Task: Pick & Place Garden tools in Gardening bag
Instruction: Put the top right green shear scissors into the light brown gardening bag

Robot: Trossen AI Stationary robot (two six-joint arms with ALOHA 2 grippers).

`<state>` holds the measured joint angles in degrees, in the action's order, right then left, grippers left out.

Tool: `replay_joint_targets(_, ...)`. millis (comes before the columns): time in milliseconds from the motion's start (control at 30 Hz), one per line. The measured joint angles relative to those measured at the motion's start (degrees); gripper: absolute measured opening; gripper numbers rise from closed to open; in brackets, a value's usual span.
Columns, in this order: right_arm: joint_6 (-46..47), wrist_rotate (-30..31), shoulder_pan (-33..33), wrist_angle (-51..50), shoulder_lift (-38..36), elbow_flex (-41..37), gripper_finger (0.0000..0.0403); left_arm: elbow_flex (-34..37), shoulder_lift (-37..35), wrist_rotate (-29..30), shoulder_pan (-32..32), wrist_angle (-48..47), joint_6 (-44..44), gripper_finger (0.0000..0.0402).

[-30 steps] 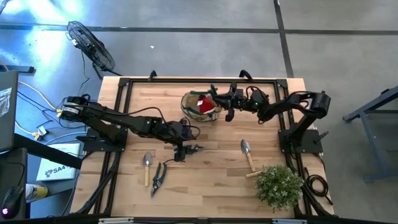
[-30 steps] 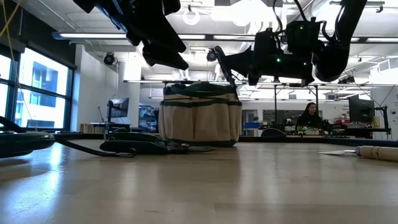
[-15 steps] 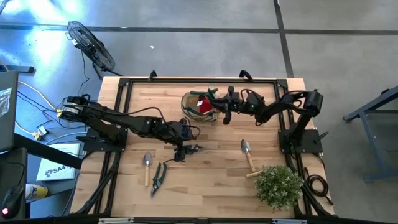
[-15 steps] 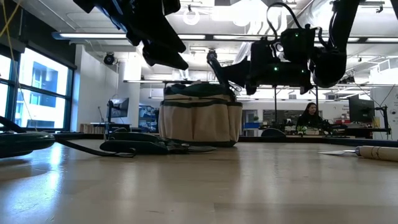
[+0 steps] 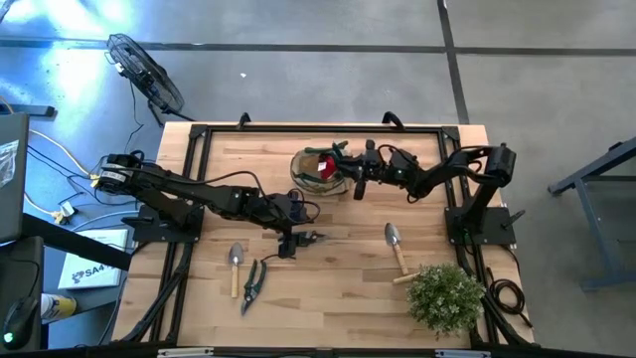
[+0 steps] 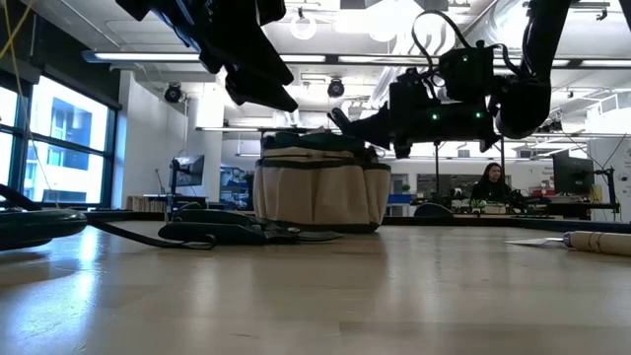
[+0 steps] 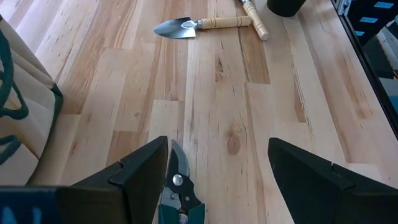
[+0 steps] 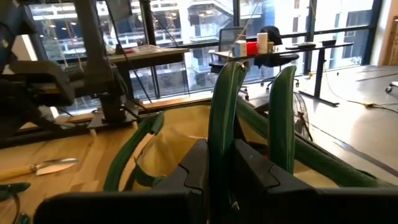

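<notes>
2 trowels lie on the worktop [image 5: 328,283]. 1 trowel [image 5: 236,267] sits beside the left end effector [image 5: 298,240], toward the front-left, long axis running front to back with the blade toward the back. The other trowel [image 5: 397,246] lies to the right of the left end effector, blade also toward the back, handle angled toward the plant [image 5: 445,295] in the front-right corner.

3 pruning shears show. 1 pair of shears [image 5: 252,284] lies just beside the left trowel, long axis roughly front to back, handles toward the back. A 2nd pair, the shears under the left end effector [image 7: 180,194], lies between its 2 widely spread fingers, blade tip pointing ahead of the wrist toward the far trowel; the fingers hover apart around it and hold nothing. The 3rd pair, the green-handled shears [image 8: 249,118], is pinched in the closed fingers of the right end effector [image 5: 352,164], handles sticking out ahead over the bag's mouth.

1 gardening bag [image 5: 318,169] stands upright at the back middle of the worktop, directly ahead of the right end effector, with 1 red glove [image 5: 320,167] inside it. In the low view the right end effector [image 6: 370,128] hangs at the bag's top rim.
</notes>
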<state>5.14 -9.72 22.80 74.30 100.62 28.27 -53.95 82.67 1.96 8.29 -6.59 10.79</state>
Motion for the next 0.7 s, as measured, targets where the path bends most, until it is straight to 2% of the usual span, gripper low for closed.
replay_joint_targets(267,-0.70,5.43,-2.18,-1.71,0.00,-0.02,0.0036,0.02,0.00,0.00,-0.01,-1.05,0.13,0.0271)
replay_joint_targets(400,-0.45,8.38,-3.04,-2.04,0.00,-0.02,0.0068,0.02,0.00,0.00,-0.01,-1.27,0.20,0.0271)
replay_joint_targets(500,-0.45,8.74,-3.36,-2.94,0.00,-0.04,0.0083,0.02,0.00,0.00,-0.01,-1.29,0.20,0.0271)
replay_joint_targets(700,-0.34,7.71,-3.36,-4.93,0.00,-0.04,0.0081,0.02,0.00,0.00,0.00,-1.29,0.22,0.0271)
